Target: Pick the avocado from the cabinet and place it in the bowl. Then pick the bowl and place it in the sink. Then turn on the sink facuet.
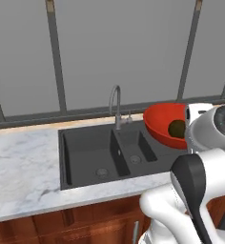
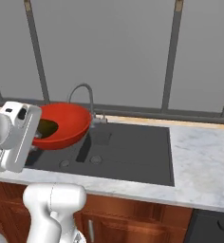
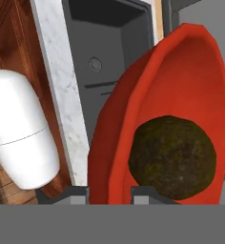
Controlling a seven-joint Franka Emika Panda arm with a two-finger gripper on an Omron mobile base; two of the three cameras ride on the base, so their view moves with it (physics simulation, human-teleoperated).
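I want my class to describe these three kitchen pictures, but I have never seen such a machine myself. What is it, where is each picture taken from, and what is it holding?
The machine is a white robot arm on a base, in a computer-drawn kitchen. Two pictures come from cameras on the base behind the arm, one on each side. The third comes from a camera on the hand itself. The gripper is shut on the rim of the red bowl, held tilted over the dark sink. The avocado lies inside the bowl. Behind the sink stands the faucet, set in a marble counter.
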